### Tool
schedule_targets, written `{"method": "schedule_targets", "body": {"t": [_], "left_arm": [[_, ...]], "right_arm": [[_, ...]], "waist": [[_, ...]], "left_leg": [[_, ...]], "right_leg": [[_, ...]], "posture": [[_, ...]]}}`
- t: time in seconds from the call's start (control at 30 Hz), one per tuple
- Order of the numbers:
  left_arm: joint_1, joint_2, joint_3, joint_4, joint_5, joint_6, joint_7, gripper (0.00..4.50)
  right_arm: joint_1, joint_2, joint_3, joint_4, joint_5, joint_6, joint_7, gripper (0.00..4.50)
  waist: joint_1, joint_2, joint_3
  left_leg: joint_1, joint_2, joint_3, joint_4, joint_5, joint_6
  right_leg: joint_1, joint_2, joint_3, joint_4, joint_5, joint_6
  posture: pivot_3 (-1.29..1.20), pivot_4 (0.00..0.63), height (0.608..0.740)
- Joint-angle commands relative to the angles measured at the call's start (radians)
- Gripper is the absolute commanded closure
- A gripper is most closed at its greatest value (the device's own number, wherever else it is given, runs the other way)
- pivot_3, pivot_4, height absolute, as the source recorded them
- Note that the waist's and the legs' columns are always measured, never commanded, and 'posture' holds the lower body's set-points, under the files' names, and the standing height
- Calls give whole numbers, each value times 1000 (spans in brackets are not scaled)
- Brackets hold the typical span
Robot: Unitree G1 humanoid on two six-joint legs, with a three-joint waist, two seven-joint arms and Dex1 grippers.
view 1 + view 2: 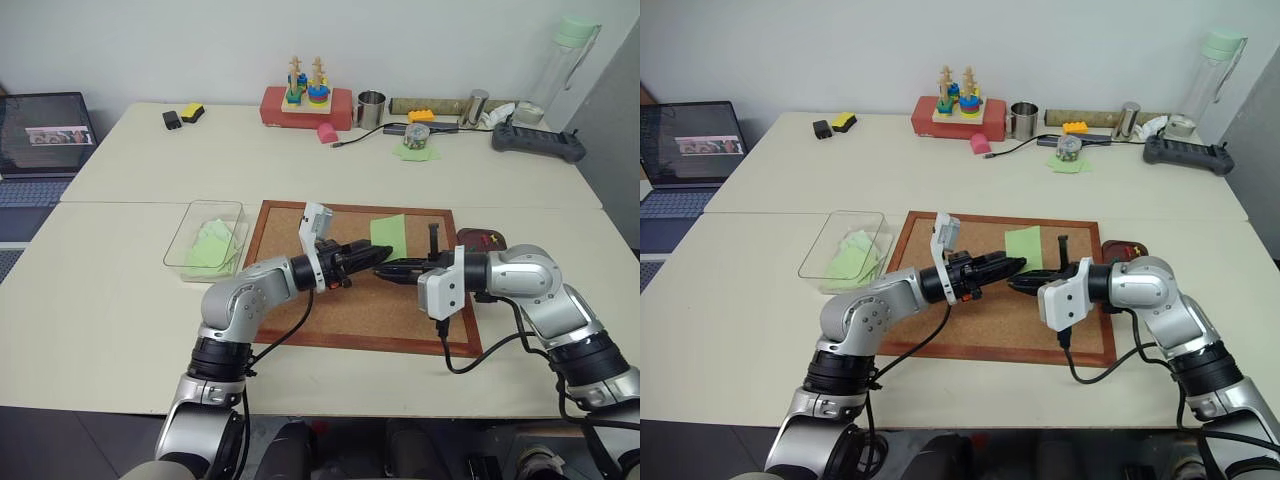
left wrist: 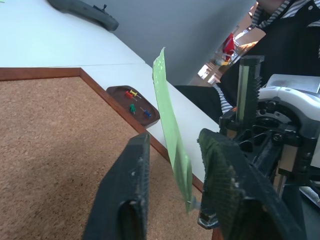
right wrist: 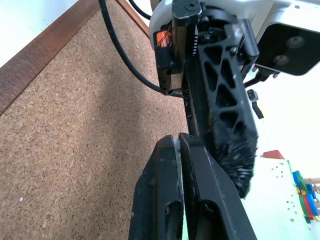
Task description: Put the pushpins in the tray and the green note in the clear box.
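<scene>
A cork board (image 1: 330, 300) lies on the pale table (image 1: 100, 290) before me. To its left sits the clear box (image 1: 190, 228), green papers already inside; off its right edge sits the small brown tray (image 2: 120, 92), holding pushpins (image 2: 131, 94). Over the board my two grippers meet tip to tip. My right gripper (image 1: 392, 267) is clamped tight on the lower edge of the green note (image 1: 389, 235), holding it upright, likely for a handover. My left gripper (image 1: 368, 257) has its fingers (image 2: 122, 200) apart on either side of the sheet, not yet pinching it.
</scene>
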Motion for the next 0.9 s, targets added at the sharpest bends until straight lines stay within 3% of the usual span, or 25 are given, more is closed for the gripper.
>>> {"method": "schedule_targets", "body": {"t": [0.03, 0.17, 0.63, 0.9], "left_arm": [[-8, -11, -18, -33, 2, -23, -14, 3796], [7, -8, -32, -43, 7, -34, -18, 4469], [28, -45, -37, 41, 143, -202, 69, 4469], [47, -42, -2, -55, 154, -224, 132, 4469]], "right_arm": [[-14, 3, 1, -44, 24, -13, 4, 4500], [-11, 1, 1, -48, 26, -14, 4, 4500], [26, -7, -60, -142, 82, 62, -31, 4500], [157, -30, -341, -219, 283, 660, -203, 4500]], "waist": [[0, 0, 0], [0, 0, 0], [3, 0, 0], [22, 0, 0]], "left_leg": [[0, 0, 0, 0, 0, 0], [0, 0, 0, 0, 0, 0], [0, 0, 0, 1, 0, 0], [0, 0, 0, 1, 0, 0]], "right_leg": [[0, 0, 0, 0, 0, 0], [0, 0, 0, 0, 0, 0], [0, 0, 0, 1, 0, 0], [0, 0, 1, 1, 1, -1]], "posture": [[0, 150, 740], [0, 150, 740], [0, 150, 740], [0, 150, 740]]}}
